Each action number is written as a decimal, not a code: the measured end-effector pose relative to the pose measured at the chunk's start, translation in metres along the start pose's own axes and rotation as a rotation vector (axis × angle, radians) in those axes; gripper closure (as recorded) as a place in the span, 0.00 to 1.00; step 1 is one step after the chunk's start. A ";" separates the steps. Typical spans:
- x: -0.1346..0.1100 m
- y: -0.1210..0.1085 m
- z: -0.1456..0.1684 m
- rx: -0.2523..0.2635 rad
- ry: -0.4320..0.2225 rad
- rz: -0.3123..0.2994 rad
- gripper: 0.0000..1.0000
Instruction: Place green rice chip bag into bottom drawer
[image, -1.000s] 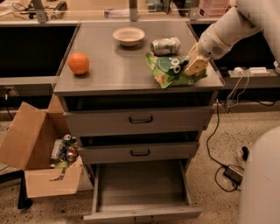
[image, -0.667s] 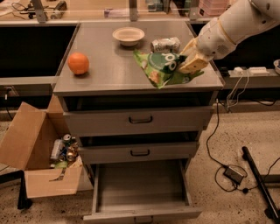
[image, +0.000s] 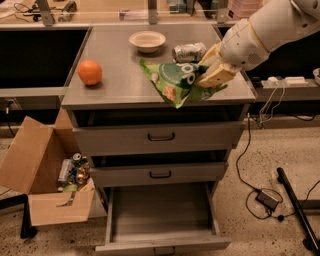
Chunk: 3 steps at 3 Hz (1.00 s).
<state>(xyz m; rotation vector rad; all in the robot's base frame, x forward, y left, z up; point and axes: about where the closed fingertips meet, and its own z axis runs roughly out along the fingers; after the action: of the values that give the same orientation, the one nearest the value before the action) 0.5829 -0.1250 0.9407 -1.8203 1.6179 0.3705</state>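
The green rice chip bag (image: 172, 80) is glossy green with white letters and hangs in the air over the front right of the cabinet top, one corner pointing down past the front edge. My gripper (image: 209, 75) is shut on the bag's right end and holds it up; the white arm reaches in from the upper right. The bottom drawer (image: 162, 245) is pulled out below and shows a bare grey tray.
An orange (image: 90, 72), a white bowl (image: 147, 41) and a silvery-green can (image: 188, 51) stand on the cabinet top (image: 115, 85). The two upper drawers are partly open. An open cardboard box (image: 47, 175) with cans stands at the left. Cables and a dark bar lie on the floor at the right.
My gripper has lifted the bag off the cabinet top and carried it left and toward the front edge. The arm has risen with it.
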 end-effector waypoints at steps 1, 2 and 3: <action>0.005 0.011 0.010 -0.019 0.004 0.019 1.00; 0.032 0.051 0.032 -0.056 0.035 0.088 1.00; 0.058 0.099 0.068 -0.118 0.085 0.145 1.00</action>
<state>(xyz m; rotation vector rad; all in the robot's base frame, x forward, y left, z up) 0.5143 -0.1274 0.8266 -1.8321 1.8269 0.4673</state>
